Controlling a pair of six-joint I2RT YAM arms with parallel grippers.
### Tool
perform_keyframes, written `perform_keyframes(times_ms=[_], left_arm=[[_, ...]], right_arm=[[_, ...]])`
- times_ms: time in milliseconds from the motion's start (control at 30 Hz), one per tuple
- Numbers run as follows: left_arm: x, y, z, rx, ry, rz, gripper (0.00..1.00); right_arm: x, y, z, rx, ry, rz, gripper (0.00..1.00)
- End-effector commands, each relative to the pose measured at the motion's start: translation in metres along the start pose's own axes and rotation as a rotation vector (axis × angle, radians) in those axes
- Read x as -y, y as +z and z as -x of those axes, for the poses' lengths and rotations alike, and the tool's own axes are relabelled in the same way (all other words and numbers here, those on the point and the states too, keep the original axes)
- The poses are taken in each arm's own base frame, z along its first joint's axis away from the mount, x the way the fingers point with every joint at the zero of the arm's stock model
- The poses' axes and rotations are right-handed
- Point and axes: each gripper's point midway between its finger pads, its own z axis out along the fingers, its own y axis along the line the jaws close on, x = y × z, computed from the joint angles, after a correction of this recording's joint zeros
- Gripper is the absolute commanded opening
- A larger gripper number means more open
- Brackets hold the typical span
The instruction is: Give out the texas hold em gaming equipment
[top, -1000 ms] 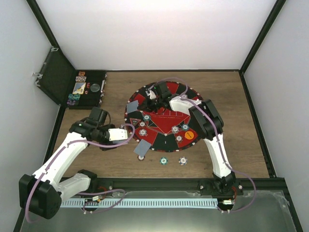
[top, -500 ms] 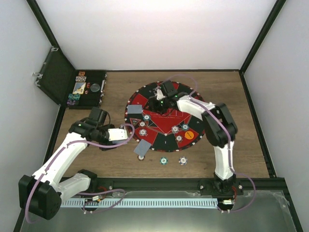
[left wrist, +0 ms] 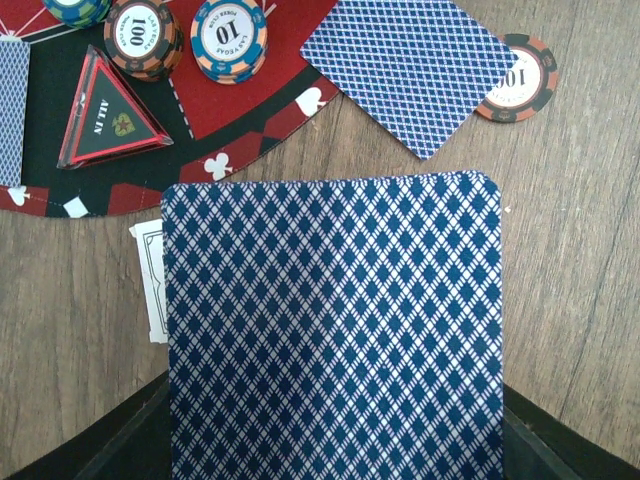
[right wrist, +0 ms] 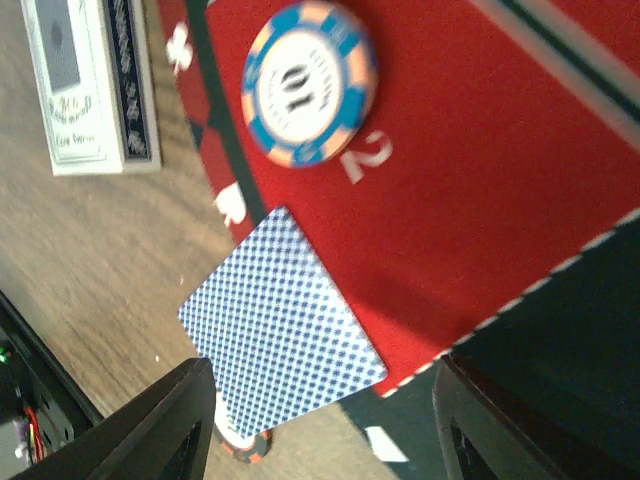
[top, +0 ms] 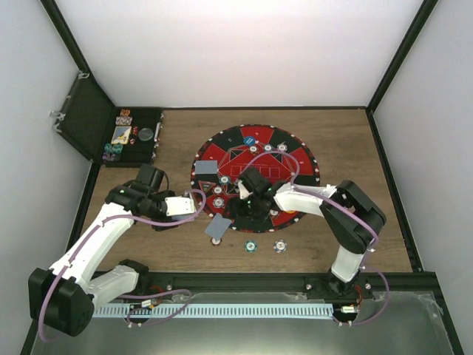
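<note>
Blue-backed cards all over this one. Going off the round red-and-black mat: the left gripper sits just off the mat's left side, over the wooden table. It's clamped on a pack of cards, diamond-pattern back facing its wrist camera, with a white printed edge peeking out on one side. The right gripper hangs over the mat's near-left part, jaws spread wide, nothing between them. Below it a loose card lies face down across the mat's rim, part on red, part on wood. One of its corners covers the edge of an orange chip that's off the mat. A blue 10 chip sits on the red, just inside the rim from that card. A second card lies on the mat's left edge and the blue button on its far side. A pair of chips sits on the wood just near of the mat. The open black case is well off to the mat's far left.
</note>
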Motion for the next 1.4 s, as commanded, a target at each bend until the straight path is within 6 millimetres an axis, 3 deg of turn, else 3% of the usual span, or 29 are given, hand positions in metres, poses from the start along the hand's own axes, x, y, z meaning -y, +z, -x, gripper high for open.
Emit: perform_keyframes(times_ms=[0, 267, 600, 933, 1100, 1367], left_arm=[[-0.006, -0.008, 0.003, 0.007, -0.013, 0.023, 0.08], [-0.008, -0.015, 0.005, 0.009, -0.01, 0.035, 0.08], [-0.006, -0.024, 0.007, 0.013, -0.002, 0.044, 0.08], [-0.005, -0.028, 0.007, 0.013, -0.003, 0.053, 0.07], [-0.004, -0.03, 0.006, 0.012, -0.002, 0.057, 0.07], [-0.004, -0.03, 0.006, 0.012, 0.001, 0.053, 0.07]], right_arm=[[-0.019, 0.003, -0.004, 0.024, -0.048, -0.005, 0.62], [-0.019, 0.023, -0.027, -0.038, -0.039, -0.03, 0.61], [-0.025, 0.033, -0.045, -0.08, -0.012, 0.02, 0.58], [-0.084, 0.055, -0.06, -0.138, -0.02, 0.184, 0.56], [-0.1, 0.063, -0.063, -0.158, -0.032, 0.216, 0.55], [-0.076, 0.038, -0.041, -0.071, -0.064, 0.124, 0.55]])
